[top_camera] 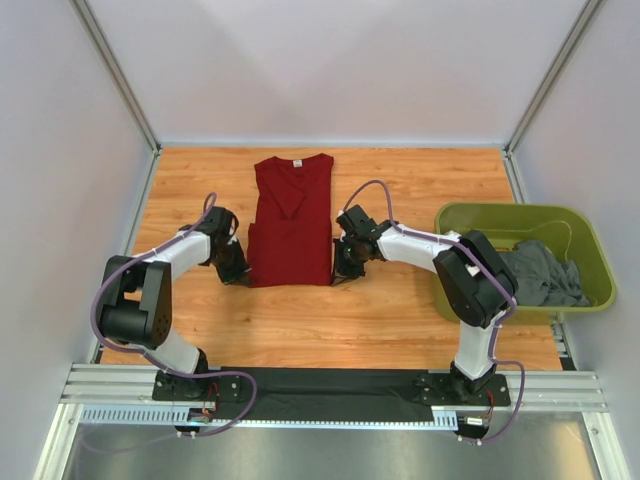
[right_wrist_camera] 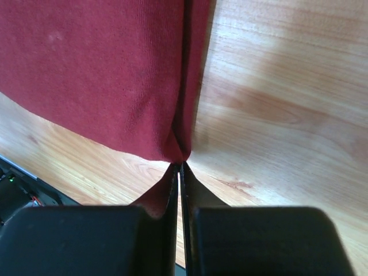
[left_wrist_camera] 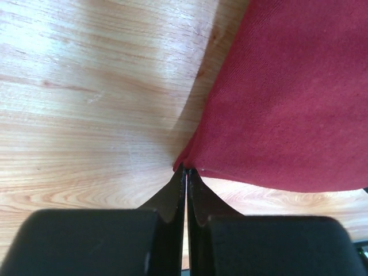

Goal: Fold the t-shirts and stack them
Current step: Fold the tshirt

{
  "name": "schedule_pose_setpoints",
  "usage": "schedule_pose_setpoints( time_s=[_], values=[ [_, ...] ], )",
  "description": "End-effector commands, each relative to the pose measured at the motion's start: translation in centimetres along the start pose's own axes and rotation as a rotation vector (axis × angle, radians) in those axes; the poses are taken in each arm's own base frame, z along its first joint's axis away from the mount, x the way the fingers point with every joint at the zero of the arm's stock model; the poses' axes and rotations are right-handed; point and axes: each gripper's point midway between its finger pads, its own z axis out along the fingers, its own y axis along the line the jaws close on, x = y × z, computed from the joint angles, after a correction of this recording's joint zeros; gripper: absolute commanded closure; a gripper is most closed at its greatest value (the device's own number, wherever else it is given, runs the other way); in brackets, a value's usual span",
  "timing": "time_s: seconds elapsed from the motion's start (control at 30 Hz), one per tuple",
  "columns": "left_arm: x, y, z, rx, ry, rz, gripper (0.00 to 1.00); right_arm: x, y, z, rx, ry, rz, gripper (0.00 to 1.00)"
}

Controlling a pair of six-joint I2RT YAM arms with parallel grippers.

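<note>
On tabletop (top_camera: 400, 320), centre: dark red t-shirt (top_camera: 292, 220) flat, sides folded in, collar far. Near-left hem corner clamped in left hand (left_wrist_camera: 185, 171), near-right corner clamped in right hand (right_wrist_camera: 181, 165). Paired grip likely about to release the hem. Grey t-shirt (top_camera: 540, 275) sits in olive tub (top_camera: 520, 210), right.

Bare wooden tabletop (top_camera: 390, 320) lies open between the arm bases (top_camera: 320, 385) and the dark red t-shirt (top_camera: 292, 220) — and again beside its collar end. Both arms bar the middle, the left gripper (top_camera: 240, 272) and right gripper (top_camera: 343, 272) pinching the shirt's near corners. An olive-green tub (top_camera: 520, 208) crowds the right edge — white walls (top_camera: 330, 70) close three sides.
</note>
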Motion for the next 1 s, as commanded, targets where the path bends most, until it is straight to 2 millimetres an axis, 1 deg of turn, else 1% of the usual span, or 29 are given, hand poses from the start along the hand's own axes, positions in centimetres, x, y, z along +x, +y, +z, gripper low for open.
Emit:
schedule_pose_setpoints(
  time_s=[0.0, 0.1, 0.13, 0.17, 0.2, 0.23, 0.27, 0.3, 0.33, 0.43, 0.53, 0.67, 0.83, 0.97],
  values=[
    [-1.0, 0.4, 0.2, -0.047, -0.029, 0.007, 1.00, -0.2, -0.5, 0.0, 0.033, -0.019, -0.032, 1.00],
    [-1.0, 0.2, -0.1, -0.044, -0.033, 0.020, 0.99, -0.2, -0.6, -0.1, 0.036, -0.021, -0.035, 1.00],
    [-1.0, -0.1, -0.2, -0.033, -0.040, 0.026, 0.95, -0.2, -0.5, -0.2, 0.034, -0.021, -0.036, 1.00],
    [-1.0, -0.2, -0.3, -0.028, -0.043, 0.032, 0.79, -0.2, -0.5, -0.2, 0.033, -0.023, -0.036, 1.00],
    [-1.1, -0.5, -0.6, -0.020, -0.056, 0.047, 0.71, -0.3, -0.5, -0.2, 0.033, -0.026, -0.040, 1.00],
    [-1.1, -0.5, -0.6, -0.022, -0.059, 0.052, 0.64, -0.4, -0.4, -0.3, 0.031, -0.029, -0.043, 0.97],
    [-1.1, -0.6, -0.8, -0.022, -0.062, 0.055, 0.53, -0.5, -0.2, -0.4, 0.026, -0.034, -0.049, 0.96],
    [-1.2, -0.6, -0.8, -0.023, -0.062, 0.057, 0.50, -0.6, 0.0, -0.6, 0.021, -0.040, -0.056, 0.95],
    [-1.1, -0.6, -0.7, -0.025, -0.060, 0.058, 0.48, -0.7, 0.1, -0.6, 0.014, -0.047, -0.059, 0.94],
    [-1.1, -0.3, -0.3, -0.037, -0.052, 0.059, 0.48, -0.9, 0.2, -0.7, 0.011, -0.048, -0.065, 0.90],
    [-1.4, -0.1, -0.1, -0.054, -0.059, 0.066, 0.48, -0.8, 0.2, -0.5, 0.013, -0.040, -0.067, 0.90],
    [-2.1, 0.5, -0.4, -0.095, -0.081, 0.098, 0.48, -0.8, 0.3, -0.5, 0.010, -0.038, -0.066, 0.90],
    [-2.0, 1.1, -0.4, -0.121, -0.084, 0.110, 0.48, -1.0, 0.5, -0.4, 0.007, -0.037, -0.067, 0.90],
    [-2.2, 0.7, -0.7, -0.106, -0.083, 0.114, 0.48, -1.2, 0.6, -0.2, 0.007, -0.028, -0.064, 0.91]
  ],
)
